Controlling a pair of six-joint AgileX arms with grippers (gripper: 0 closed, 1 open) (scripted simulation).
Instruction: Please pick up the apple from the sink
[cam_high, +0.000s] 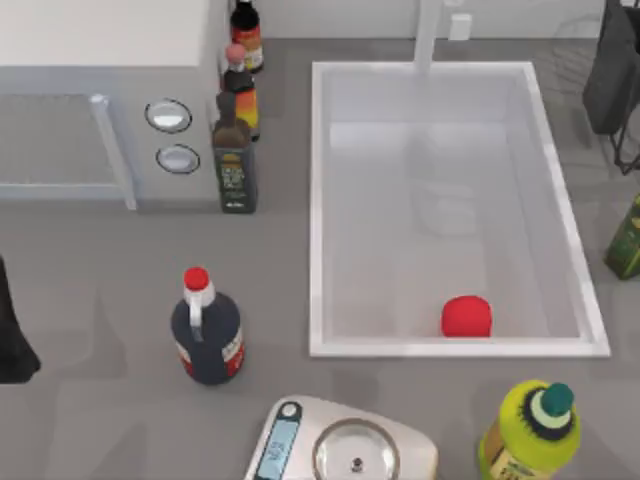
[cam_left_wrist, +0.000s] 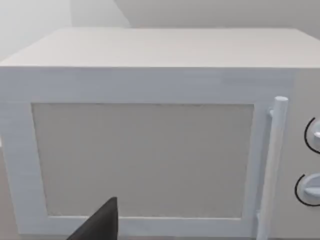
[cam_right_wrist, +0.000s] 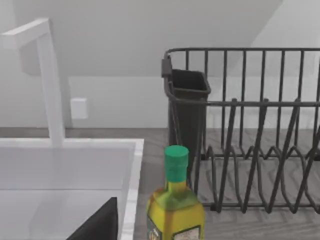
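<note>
— Counted on the counter?
— One apple (cam_high: 466, 316), lying inside the one sink (cam_high: 318, 210) at its near edge, right of centre. One faucet (cam_high: 429, 38) at the far rim. One grey box (cam_high: 100, 60) with two dials (cam_high: 168, 116). Three bottles (cam_high: 234, 155) in a row just beside it. One dark red-capped bottle (cam_high: 205, 330), one scale (cam_high: 340, 445), two green-capped bottles (cam_high: 532, 430), one dish rack (cam_right_wrist: 250, 130).
— And the arms?
— Left arm (cam_high: 12, 330) at the left edge, right arm (cam_high: 615, 70) out of the top view on the right, both well apart from the apple.
— Jaws?
— Cannot tell for either.
</note>
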